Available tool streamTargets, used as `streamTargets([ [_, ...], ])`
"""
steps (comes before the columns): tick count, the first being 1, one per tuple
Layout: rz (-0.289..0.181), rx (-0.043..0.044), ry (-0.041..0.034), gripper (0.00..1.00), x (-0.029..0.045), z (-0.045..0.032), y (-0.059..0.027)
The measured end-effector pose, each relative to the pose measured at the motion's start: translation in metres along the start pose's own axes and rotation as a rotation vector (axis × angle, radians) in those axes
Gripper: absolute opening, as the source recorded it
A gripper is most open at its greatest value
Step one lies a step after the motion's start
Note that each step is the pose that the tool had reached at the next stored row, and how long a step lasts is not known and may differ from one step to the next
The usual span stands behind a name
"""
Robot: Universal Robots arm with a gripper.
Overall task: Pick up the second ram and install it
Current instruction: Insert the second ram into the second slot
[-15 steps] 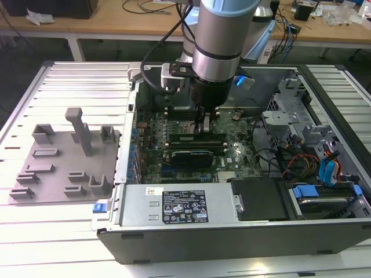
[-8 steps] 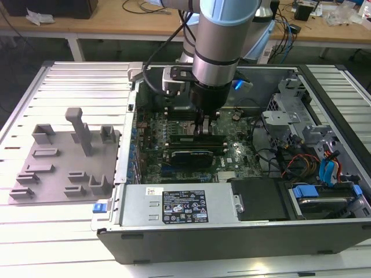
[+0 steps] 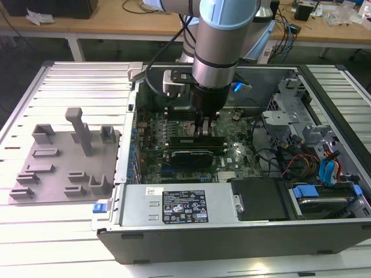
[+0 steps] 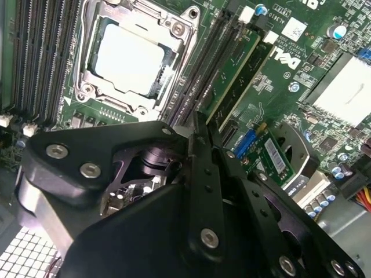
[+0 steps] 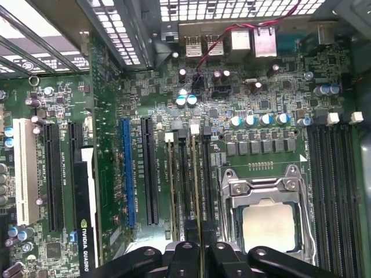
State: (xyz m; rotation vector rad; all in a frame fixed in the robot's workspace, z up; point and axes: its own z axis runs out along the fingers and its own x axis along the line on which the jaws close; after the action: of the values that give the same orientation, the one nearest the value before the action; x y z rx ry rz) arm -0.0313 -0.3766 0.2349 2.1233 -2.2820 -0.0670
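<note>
The gripper [image 4: 200, 130], jaws clamped on the second ram [image 5: 200, 191], seats it in a slot beside the processor socket [image 5: 269, 217]; firm, straight downward pressure seems needed.

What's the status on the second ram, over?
Pincer down at the memory slots beside the CPU socket. Green ram stick upright in a slot just off its tip; grip unconfirmed. Black expansion card stands apart.

Matt grey plastic tray [image 3: 64, 168]; glossy green motherboard [image 5: 272, 87].
</note>
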Motion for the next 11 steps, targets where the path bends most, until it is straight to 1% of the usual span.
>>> streamTargets([
  [3,0.000,0.0001,-0.0002,0.11,-0.0021,0.0026,0.0000],
  [8,0.000,0.0000,0.0002,0.11,-0.0025,0.0068,-0.0001],
  [11,0.000,0.0000,0.0001,0.11,-0.0025,0.0071,-0.0001],
])
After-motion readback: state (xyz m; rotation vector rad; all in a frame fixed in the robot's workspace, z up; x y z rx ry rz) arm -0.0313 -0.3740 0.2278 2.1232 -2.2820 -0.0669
